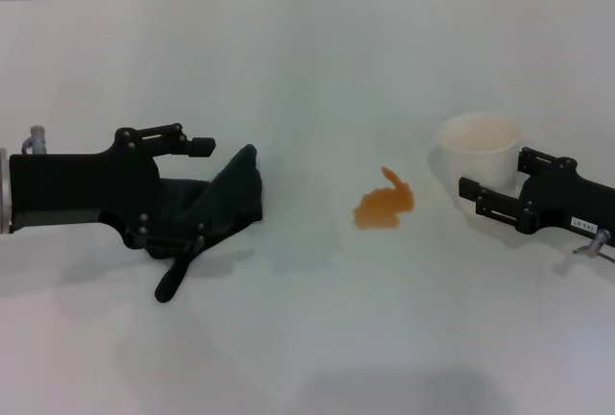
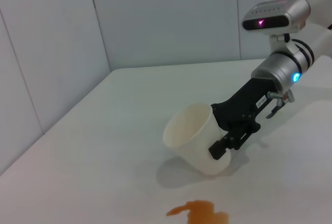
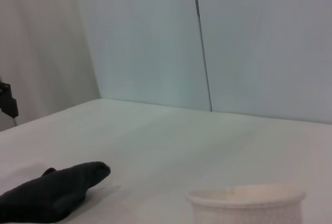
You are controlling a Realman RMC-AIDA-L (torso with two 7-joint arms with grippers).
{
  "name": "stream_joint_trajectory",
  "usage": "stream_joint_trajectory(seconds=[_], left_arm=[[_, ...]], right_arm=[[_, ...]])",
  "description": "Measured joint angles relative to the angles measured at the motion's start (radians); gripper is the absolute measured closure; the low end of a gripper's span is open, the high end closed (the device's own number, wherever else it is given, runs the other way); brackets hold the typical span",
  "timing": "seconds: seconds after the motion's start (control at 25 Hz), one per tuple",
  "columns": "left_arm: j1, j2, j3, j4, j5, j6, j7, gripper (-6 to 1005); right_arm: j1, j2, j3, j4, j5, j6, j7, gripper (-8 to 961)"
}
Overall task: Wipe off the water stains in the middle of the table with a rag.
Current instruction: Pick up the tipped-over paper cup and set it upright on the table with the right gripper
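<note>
The orange-amber water stains (image 1: 384, 206) lie in the middle of the white table (image 1: 317, 338), and show in the left wrist view as the stains (image 2: 199, 212) at the near edge. At the left, my left gripper (image 1: 207, 190) is shut on the dark rag (image 1: 231, 194), whose narrow tail hangs toward the table. The rag (image 3: 52, 193) also shows in the right wrist view. Rag and stains are well apart. At the right, my right gripper (image 1: 493, 170) is shut on the white cup (image 1: 478, 141).
The cup (image 2: 192, 136) looks tilted in the right gripper (image 2: 220, 128), just right of the stains. Its rim (image 3: 246, 197) fills the near part of the right wrist view. White wall panels close off the table's far edge.
</note>
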Motion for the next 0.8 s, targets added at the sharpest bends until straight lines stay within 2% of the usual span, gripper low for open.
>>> stream_joint_trajectory(seconds=[0.6,0.72,0.8], left_arm=[[0.002,-0.002,0.0,0.011,0.0,-0.001,-0.002,142],[0.002,-0.002,0.0,0.011,0.0,-0.004,-0.002,142],[0.002,-0.002,0.0,0.012,0.0,-0.007,-0.003,142]], right_arm=[[-0.007,0.0,0.0,0.005,0.001,-0.007,0.008,218],[-0.007,0.0,0.004,0.005,0.001,-0.005,0.009,85],[-0.009,0.0,0.006,0.005,0.001,-0.005,0.009,87]])
